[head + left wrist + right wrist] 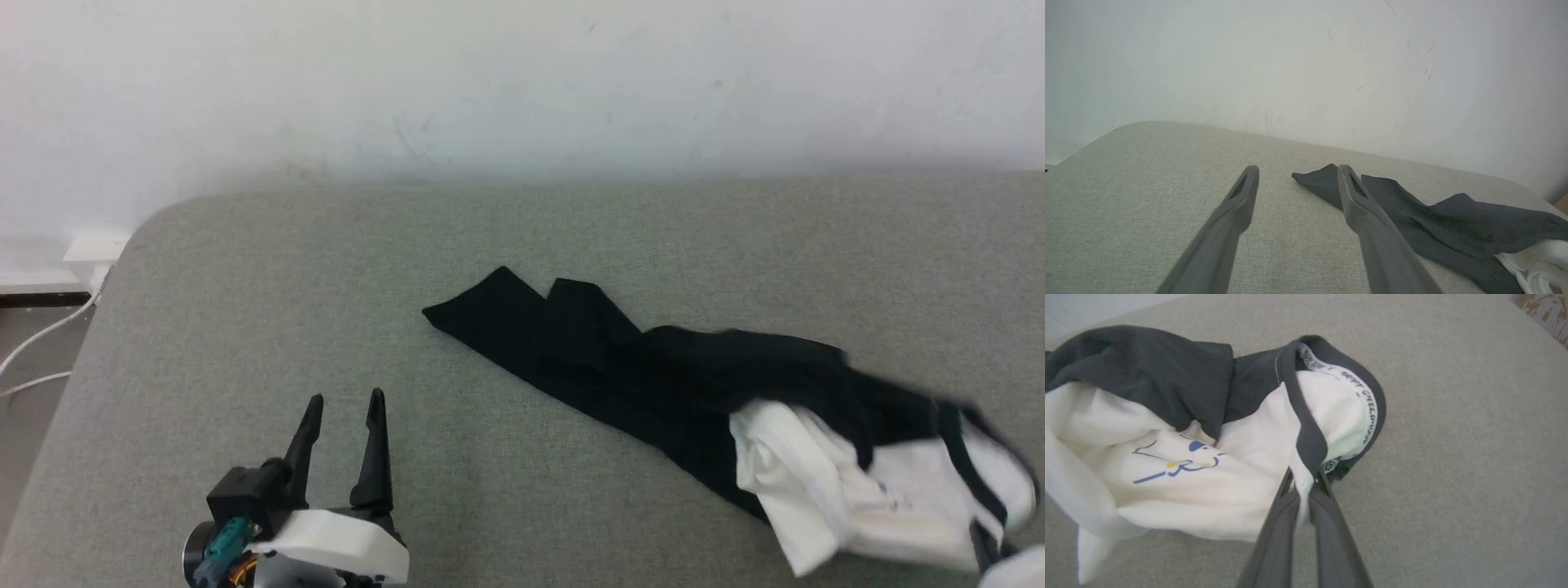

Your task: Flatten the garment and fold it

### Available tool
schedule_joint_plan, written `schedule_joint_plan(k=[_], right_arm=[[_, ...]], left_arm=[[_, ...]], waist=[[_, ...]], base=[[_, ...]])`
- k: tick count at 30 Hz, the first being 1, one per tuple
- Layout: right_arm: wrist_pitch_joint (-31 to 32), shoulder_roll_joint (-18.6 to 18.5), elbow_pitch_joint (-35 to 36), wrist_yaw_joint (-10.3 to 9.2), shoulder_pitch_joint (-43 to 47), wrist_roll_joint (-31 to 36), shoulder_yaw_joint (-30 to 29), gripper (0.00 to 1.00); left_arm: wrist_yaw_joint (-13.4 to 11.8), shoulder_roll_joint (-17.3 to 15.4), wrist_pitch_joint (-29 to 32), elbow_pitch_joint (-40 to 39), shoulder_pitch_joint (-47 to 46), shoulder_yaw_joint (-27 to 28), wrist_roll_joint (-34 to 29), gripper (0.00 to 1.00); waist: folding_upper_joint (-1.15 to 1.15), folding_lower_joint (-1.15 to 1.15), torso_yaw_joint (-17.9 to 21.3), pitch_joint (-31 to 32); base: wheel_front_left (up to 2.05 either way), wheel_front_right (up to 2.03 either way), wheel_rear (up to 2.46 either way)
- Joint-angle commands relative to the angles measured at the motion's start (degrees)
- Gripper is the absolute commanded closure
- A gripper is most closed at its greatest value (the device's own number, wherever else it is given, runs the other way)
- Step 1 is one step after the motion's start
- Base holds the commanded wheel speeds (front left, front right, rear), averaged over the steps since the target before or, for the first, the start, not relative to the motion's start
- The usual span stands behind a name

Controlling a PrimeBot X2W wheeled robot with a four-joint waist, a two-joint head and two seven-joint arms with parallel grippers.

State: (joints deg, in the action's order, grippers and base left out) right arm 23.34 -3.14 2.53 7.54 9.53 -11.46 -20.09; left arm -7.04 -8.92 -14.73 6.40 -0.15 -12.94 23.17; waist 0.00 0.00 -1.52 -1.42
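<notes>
- Two tools, two different states. My right tool (pixel 1304 482) is pinched tight on the shirt (pixel 1188 457) at its collar (pixel 1310 428), with a little white cloth nipped between the fingers. My left tool (pixel 345 398) stands wide and empty at 7 o'clock in the head view, over bare desk (pixel 245 310).
- The shirt (pixel 694 384) lies on the desk toward 4 o'clock in the head view. It is bunched rather than flat, and well apart from the left tool.
- First risk, as I judge it: the pinch is thin and sits right at the collar edge. A quick pull could let the band slip out or stretch the neckline.
- Second risk: the white body (pixel 816 482) is crumpled under the black shoulders. Pulling from this one point would likely drag the heap along as a lump instead of spreading it.
- Third risk: the bunch sits close to the 4 o'clock edge of my head view. A pull further that way could carry it where I cannot watch it.
- The long axis runs from 10 o'clock to 4 o'clock in the head view. The black sleeves (pixel 522 314) lie side by side with their ends pointing to 10 o'clock, and the collar end is at 4 o'clock.
</notes>
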Motion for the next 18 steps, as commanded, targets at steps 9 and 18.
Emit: schedule_joint_plan(k=[9, 18], right_arm=[[-7.12, 0.24, -5.06, -0.05, 1.67, -4.97, -2.03, 0.00], [-2.45, 0.04, -2.82, -0.05, -11.18, -0.72, 12.48, 0.00]], left_arm=[[0.19, 0.28, -0.27, 0.63, 0.96, 0.70, -0.01, 0.00], [0.47, 0.44, -0.27, 0.82, -0.14, 0.33, -0.05, 0.00]], waist=[[0.00, 0.00, 0.63, -0.02], [0.00, 0.00, 0.56, -1.21]], base=[[0.00, 0.00, 0.00], [0.00, 0.00, 0.00]])
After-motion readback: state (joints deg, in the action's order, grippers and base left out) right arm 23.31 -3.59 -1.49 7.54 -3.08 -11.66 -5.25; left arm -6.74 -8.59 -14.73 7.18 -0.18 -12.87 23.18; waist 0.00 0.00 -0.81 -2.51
